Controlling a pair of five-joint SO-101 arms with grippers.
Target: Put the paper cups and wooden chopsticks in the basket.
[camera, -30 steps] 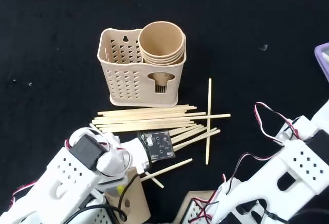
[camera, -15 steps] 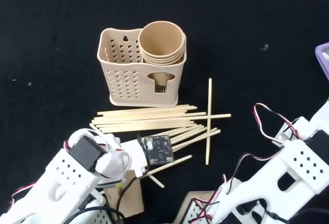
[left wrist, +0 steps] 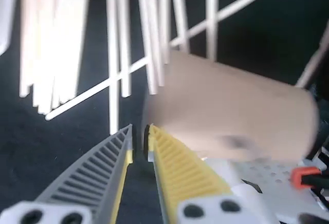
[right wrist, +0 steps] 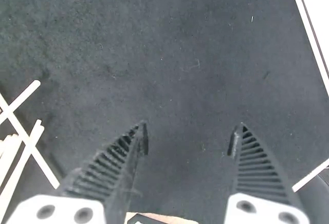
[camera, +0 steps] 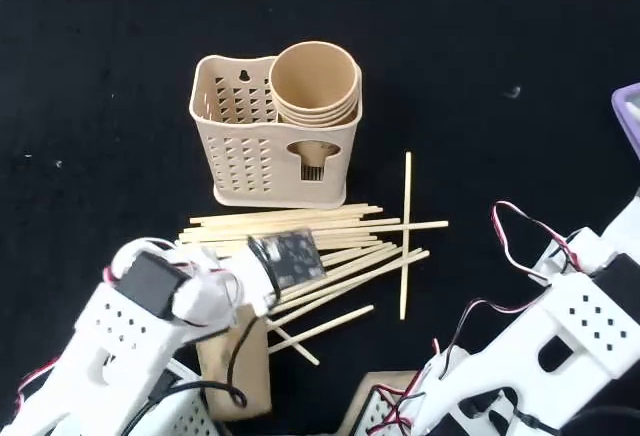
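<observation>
Right gripper, fingers wide apart, over black table, wooden chopsticks beside

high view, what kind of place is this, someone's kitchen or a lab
Most likely a robotics test bench, not a kitchen: a black-covered table, a white left arm and right arm with exposed wiring, and staged props, a basket of paper cups beside loose chopsticks.

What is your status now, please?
Left end effector shut, above the chopsticks. Right end effector open over the table. Basket holds stacked cups, no chopsticks.
</observation>
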